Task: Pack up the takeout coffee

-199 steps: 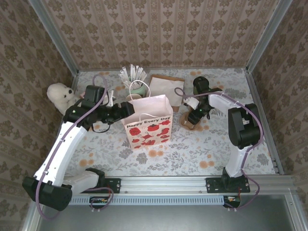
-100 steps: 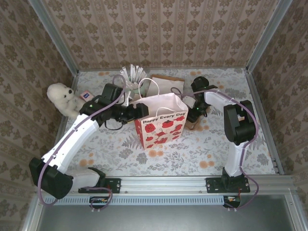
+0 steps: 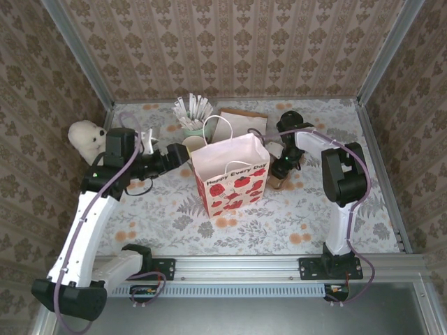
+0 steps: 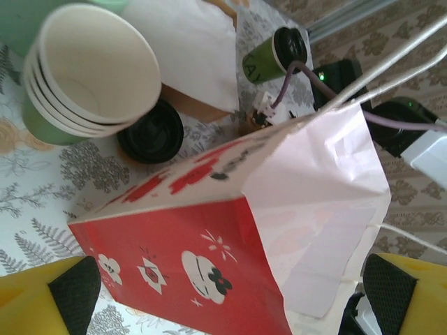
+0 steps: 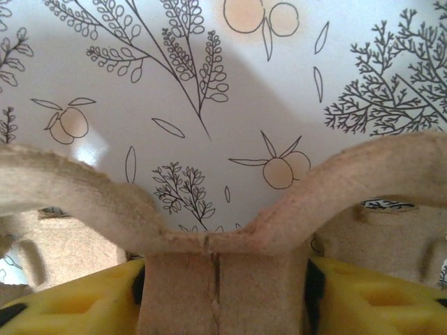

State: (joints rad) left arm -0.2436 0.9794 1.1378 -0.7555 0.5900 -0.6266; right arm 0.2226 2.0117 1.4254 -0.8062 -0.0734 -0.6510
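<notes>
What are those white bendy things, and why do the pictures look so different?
Those are two robot arms, left and right. One picture looks down from above. The other two come from little cameras on each wrist. On the flowery table stand a paper bag with red flowers, a stack of empty cups, a pot of white sticks, a white plush toy and the takeout coffee with its black lid. The left arm's fingers are wide open, facing the paper bag. The right arm's fingers sit either side of a cardboard cup carrier; whether they squeeze it, I cannot tell.
</notes>
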